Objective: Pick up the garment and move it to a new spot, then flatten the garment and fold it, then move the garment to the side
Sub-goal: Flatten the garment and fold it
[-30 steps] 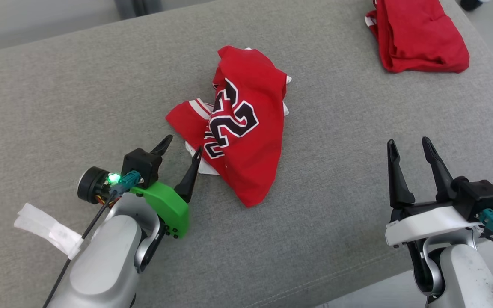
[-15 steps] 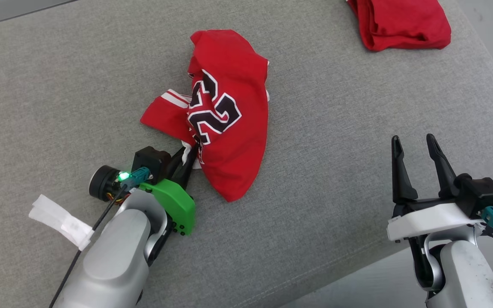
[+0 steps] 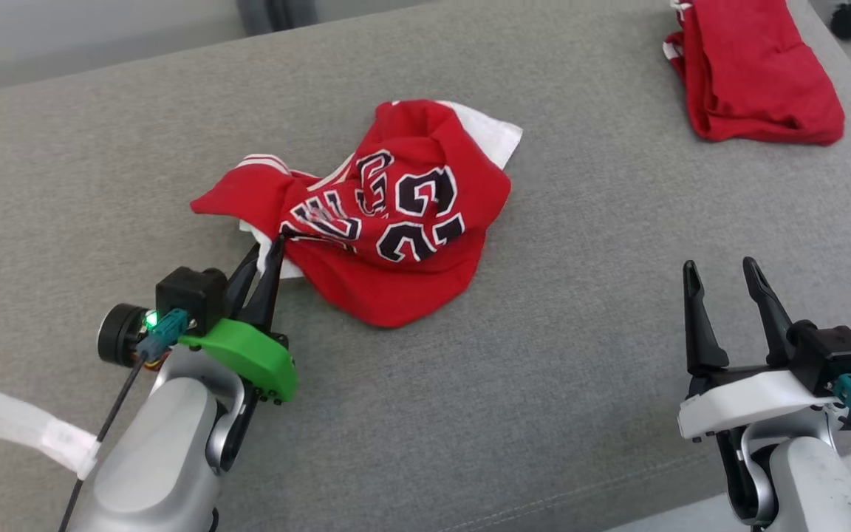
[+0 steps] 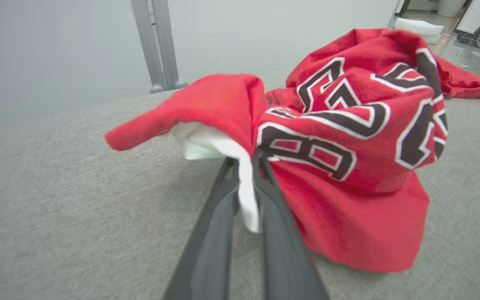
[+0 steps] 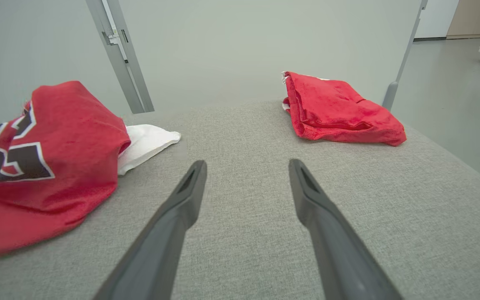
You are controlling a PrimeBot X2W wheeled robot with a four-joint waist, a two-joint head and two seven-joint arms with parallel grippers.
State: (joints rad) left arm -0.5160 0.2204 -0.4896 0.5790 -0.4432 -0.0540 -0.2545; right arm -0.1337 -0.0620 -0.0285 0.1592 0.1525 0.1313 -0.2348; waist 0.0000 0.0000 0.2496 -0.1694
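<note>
The garment (image 3: 388, 222) is a crumpled red jersey with black-and-white numbers and a white lining, lying mid-surface on the grey cushion. My left gripper (image 3: 272, 250) is shut on the garment's near-left edge; in the left wrist view its fingers (image 4: 223, 208) pinch a white fold of the garment (image 4: 348, 146), and the cloth rises from the pinch. My right gripper (image 3: 721, 270) stands open at the lower right, apart from the cloth. In the right wrist view the gripper (image 5: 246, 168) holds nothing, with the garment (image 5: 56, 166) to its left.
A second red garment (image 3: 758, 74), folded, lies at the far right corner of the grey cushion (image 3: 580, 369) and shows as the red pile (image 5: 340, 110) ahead of my right gripper. The cushion's front edge runs near the lower right. A metal post (image 4: 156, 46) stands behind.
My left gripper shut on the garment's near-left edge and pulled it left, spreading and turning the cloth. The head camera shifted. My right gripper stayed open and still.
</note>
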